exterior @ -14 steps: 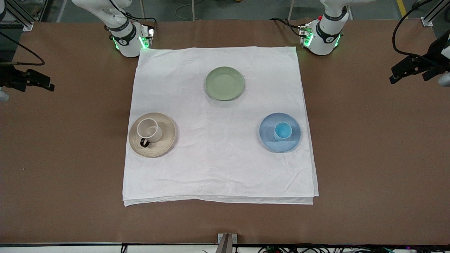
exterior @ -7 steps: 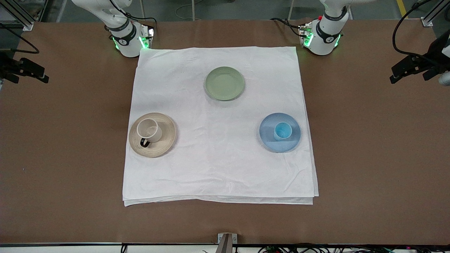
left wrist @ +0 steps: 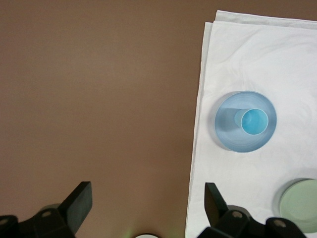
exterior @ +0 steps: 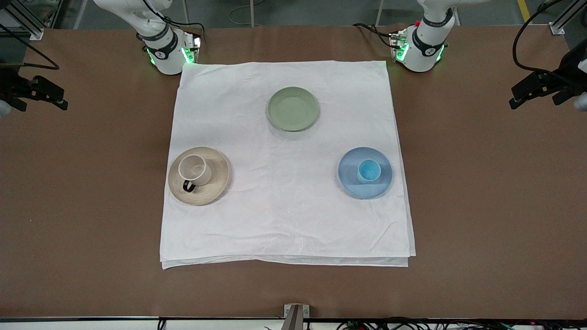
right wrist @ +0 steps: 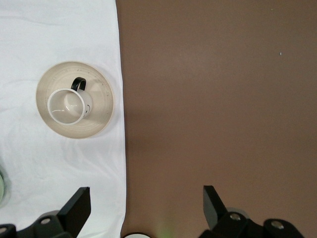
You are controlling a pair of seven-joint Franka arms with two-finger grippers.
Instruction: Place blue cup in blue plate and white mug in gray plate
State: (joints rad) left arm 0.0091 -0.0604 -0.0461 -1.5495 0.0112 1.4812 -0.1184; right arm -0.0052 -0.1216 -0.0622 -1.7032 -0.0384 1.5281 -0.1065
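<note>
The blue cup (exterior: 368, 171) stands upright in the middle of the blue plate (exterior: 348, 182), toward the left arm's end of the white cloth (exterior: 284, 215) spread over the brown worktop (exterior: 481, 206). The white mug (exterior: 194, 168) stands upright in the gray plate (exterior: 218, 183) toward the right arm's end of the cloth, its black handle (exterior: 188, 186) pointing toward the front camera. A green plate (exterior: 293, 108) lies bare on the cloth, farther from the front camera than the other two plates and between them. The left tool (left wrist: 148, 201) hangs over the bare worktop off the cloth's edge at the left arm's end, fingers spread wide apart and gripping nothing. The right tool (right wrist: 146, 203) hangs over the bare worktop off the cloth's edge at the right arm's end, fingers likewise wide apart and unladen.
</note>
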